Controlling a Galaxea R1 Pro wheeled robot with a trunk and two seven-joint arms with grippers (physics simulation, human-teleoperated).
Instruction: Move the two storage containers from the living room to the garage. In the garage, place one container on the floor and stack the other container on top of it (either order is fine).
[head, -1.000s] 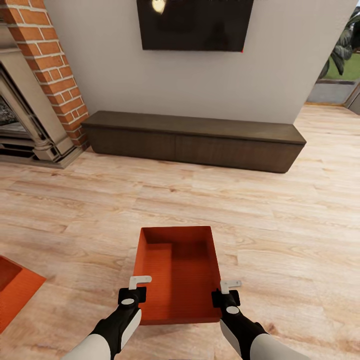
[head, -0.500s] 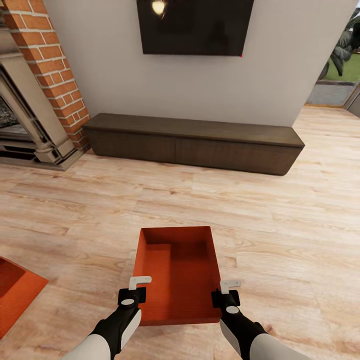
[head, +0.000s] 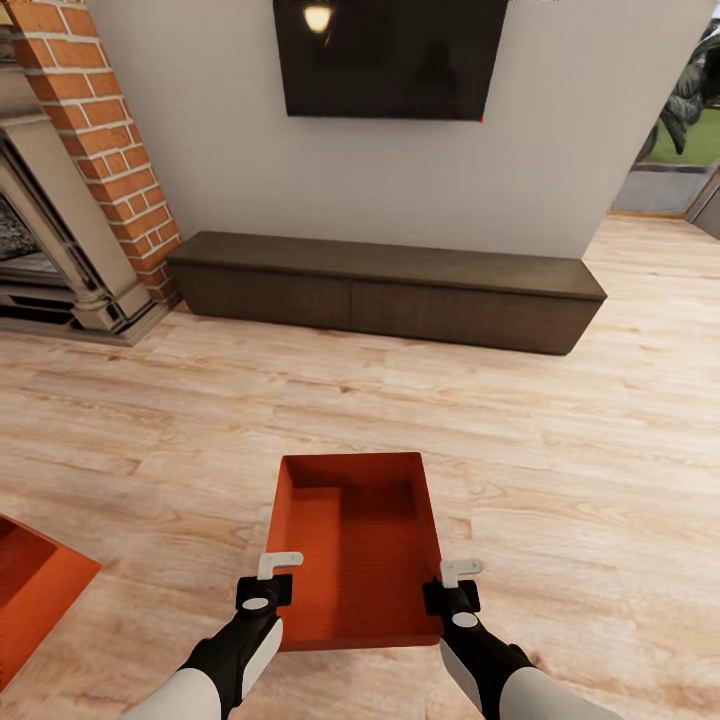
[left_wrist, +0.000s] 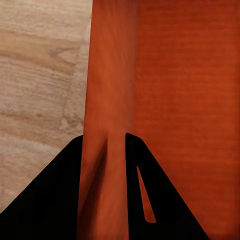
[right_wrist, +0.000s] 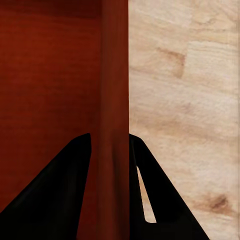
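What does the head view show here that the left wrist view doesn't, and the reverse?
Head view alone: the second container on the wood floor, the dark cabinet, TV, brick fireplace, and the right gripper. Left wrist view alone: the left gripper with its fingers either side of the held container's side wall. Both: that container, the left gripper, wood floor.

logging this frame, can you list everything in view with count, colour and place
storage containers: 2, orange-red; held container between both end effectors, second container on the wood floor at the left edge
cabinet: 1, dark brown, against the far wall
tv: 1, black, on the wall above the cabinet
fireplace: 1, red brick, far left
wood floor: light planks
plant: green, far right beyond the doorway
left end effector: shut on the held container's left wall
right end effector: shut on its right wall
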